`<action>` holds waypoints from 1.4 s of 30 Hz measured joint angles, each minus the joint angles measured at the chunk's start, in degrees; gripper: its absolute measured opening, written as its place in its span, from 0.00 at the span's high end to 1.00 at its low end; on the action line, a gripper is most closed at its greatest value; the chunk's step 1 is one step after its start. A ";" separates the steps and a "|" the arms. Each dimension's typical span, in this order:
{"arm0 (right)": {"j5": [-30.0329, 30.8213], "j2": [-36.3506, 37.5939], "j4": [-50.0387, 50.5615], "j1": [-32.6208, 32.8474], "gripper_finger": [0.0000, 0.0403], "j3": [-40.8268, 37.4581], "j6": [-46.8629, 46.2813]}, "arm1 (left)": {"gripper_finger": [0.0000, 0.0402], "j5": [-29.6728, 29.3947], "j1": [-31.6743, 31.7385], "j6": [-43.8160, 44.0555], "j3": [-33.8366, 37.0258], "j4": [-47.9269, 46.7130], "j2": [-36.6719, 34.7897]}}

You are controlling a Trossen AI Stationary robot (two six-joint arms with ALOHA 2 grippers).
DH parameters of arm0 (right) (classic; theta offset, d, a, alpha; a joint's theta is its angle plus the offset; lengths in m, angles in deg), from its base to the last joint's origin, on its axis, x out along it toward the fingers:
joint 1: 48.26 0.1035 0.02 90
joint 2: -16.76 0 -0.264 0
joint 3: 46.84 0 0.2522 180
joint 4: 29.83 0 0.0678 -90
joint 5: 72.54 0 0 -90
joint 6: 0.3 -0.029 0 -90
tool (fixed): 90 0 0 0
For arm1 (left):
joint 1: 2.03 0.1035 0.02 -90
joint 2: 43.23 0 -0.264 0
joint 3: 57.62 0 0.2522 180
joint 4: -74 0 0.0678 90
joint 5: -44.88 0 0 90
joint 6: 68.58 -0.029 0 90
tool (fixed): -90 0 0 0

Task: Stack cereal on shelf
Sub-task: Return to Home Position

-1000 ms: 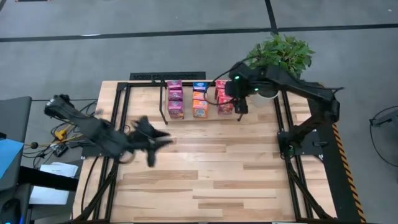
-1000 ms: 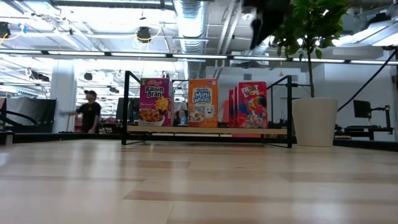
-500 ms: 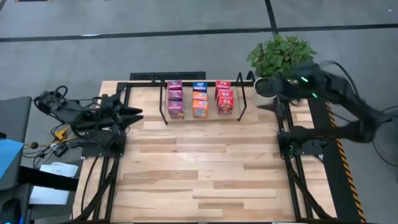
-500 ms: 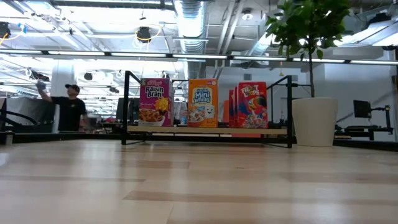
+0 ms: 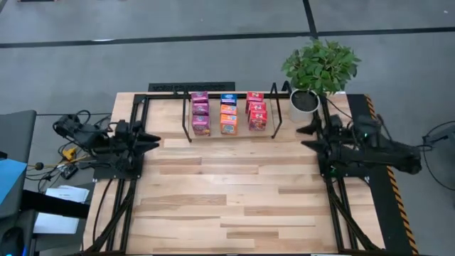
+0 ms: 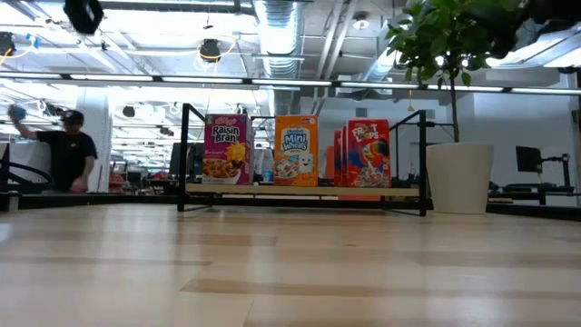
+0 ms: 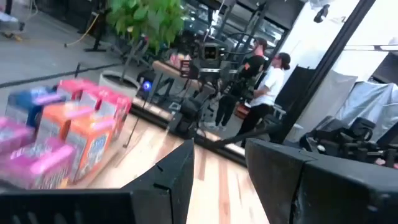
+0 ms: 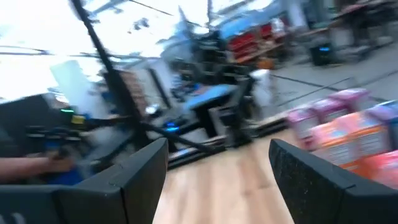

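Wooden table [image 5: 227, 192], cereal [image 5: 228, 117] on shelf [image 6: 184, 154]; left pincer [image 5: 151, 139] and right pincer [image 5: 307, 136] both parted at opposite sides.

The shelf [image 5: 189, 117] stands at the far edge of the surface [image 5: 234, 192]. The cereal [image 5: 228, 114] stands on it in three rows, side by side. A potted plant [image 5: 320, 64] is just right of the shelf. The left pincer [image 5: 153, 139] sits at the left edge, and the right pincer [image 5: 304, 137] at the right edge.

left arm [image 5: 106, 140]: folded back, gripper held high, left of the shelf [image 5: 187, 114]; left gripper [image 5: 151, 139] fingers apart. right arm [image 5: 370, 149]: folded back, gripper held high, right of the shelf; right gripper [image 5: 303, 137] fingers apart.
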 joint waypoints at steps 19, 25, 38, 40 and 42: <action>41.22 1.68 -17.95 34.60 0.24 -23.37 -6.23 | 0.67 -1.58 0.13 8.01 19.08 -0.83 -11.16; 48.41 0.56 -18.26 38.39 0.24 -24.38 -8.56 | 0.67 0.85 0.11 12.66 24.41 0.35 -11.13; 48.74 -2.93 -12.62 38.94 0.24 -24.43 -13.23 | 0.67 6.24 0.13 3.14 28.60 11.56 -10.98; 48.71 -4.04 -12.40 38.94 0.24 -24.43 -14.13 | 0.67 4.68 0.13 3.12 28.60 11.56 -10.98; 48.71 -4.89 -12.34 38.92 0.24 -24.45 -14.13 | 0.67 3.40 0.13 4.44 28.60 11.59 -10.98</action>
